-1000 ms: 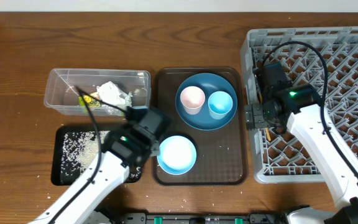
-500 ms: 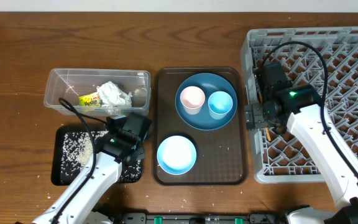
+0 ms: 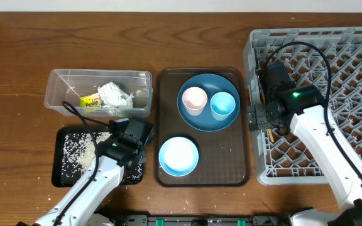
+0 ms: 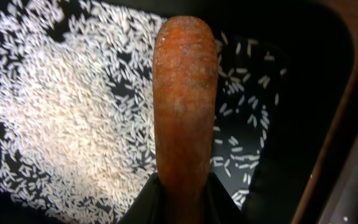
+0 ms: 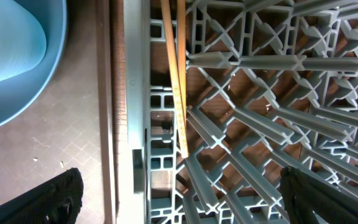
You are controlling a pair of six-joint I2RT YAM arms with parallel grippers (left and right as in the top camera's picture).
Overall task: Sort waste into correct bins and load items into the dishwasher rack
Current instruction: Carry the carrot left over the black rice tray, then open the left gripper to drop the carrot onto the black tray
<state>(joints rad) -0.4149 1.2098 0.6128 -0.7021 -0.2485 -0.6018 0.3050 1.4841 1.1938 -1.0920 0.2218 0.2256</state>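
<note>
Reaching in from 7 o'clock, the left arm hangs over the black tray (image 4: 303,68), left fingers (image 4: 143,202) clamped on the carrot (image 4: 184,93) at its 6 o'clock end, tip toward 12 above the rice grains (image 4: 61,118). Right fingers (image 5: 55,196) stand apart over the dishwasher rack (image 5: 272,106), wooden chopsticks (image 5: 174,68) lying inside toward 12 o'clock.

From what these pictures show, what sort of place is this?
Probably a staged dish-return station on a brown wooden table: a square grey plastic dishwasher rack, a brown rectangular serving tray holding a dark-blue round plate, and a clear plastic waste tub.
</note>
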